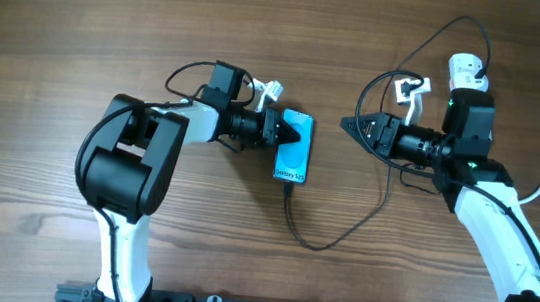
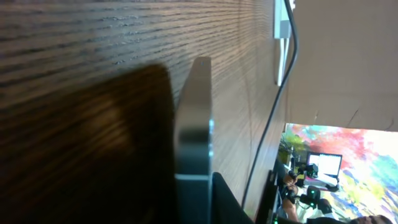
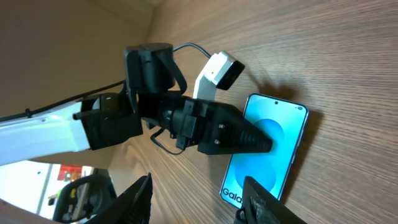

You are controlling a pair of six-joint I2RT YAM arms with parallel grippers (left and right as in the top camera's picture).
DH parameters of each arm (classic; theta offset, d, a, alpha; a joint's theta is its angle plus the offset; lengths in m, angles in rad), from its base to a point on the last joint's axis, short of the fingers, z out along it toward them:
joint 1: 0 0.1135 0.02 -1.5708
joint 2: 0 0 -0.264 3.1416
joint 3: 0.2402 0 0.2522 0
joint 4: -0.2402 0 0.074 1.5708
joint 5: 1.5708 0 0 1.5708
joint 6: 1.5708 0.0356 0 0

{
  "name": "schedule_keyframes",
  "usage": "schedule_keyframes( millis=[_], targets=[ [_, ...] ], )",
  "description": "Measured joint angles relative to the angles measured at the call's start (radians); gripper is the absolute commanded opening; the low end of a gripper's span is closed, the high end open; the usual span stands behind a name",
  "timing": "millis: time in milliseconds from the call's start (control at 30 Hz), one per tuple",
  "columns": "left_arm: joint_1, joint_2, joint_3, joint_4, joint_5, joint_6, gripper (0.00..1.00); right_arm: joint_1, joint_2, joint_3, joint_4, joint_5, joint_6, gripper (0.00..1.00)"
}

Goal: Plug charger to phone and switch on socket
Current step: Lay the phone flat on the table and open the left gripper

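left gripper (image 1: 295,134) pressed together over the phone (image 1: 291,161); right gripper (image 1: 351,127) spread wide beside it.

the phone lay flat, screen up, near the middle of the wooden table (image 1: 53,18), its cyan screen lit and the "galaxy s25" text at the end nearer the robot. the left gripper's black fingers (image 3: 249,140) met in a single wedge, the tip over the middle of the screen; whether it touched the glass could not be told. the right gripper hovered near the phone's right side, pointing at it, its two fingers well apart and holding nothing. the charger (image 1: 316,244), a thin black cable, met the phone's near end, looped across the table and ran up toward the socket (image 1: 467,71), which lay at the far right, partly hidden behind the right arm. whether the plug tip was fully seated could not be told.
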Motion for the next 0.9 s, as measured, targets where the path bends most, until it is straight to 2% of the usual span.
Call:
schedule_keyframes(
  millis=[67, 200, 333, 900],
  targets=[
    [0.000, 0.009, 0.000, 0.000, -0.013, 0.000, 0.20, 0.000, 0.000, 0.000, -0.002, 0.003, 0.000, 0.47],
    [0.000, 0.014, 0.006, -0.004, -0.016, 0.004, 0.22, 0.000, 0.000, 0.000, -0.038, 0.012, -0.003, 0.47],
    [0.000, 0.014, 0.009, -0.007, -0.012, 0.003, 0.30, 0.000, 0.000, 0.000, -0.079, 0.030, -0.015, 0.47],
    [0.058, 0.011, 0.025, -0.122, 0.016, -0.026, 0.28, 0.000, 0.000, 0.000, -0.130, 0.101, -0.034, 0.48]
  ],
)
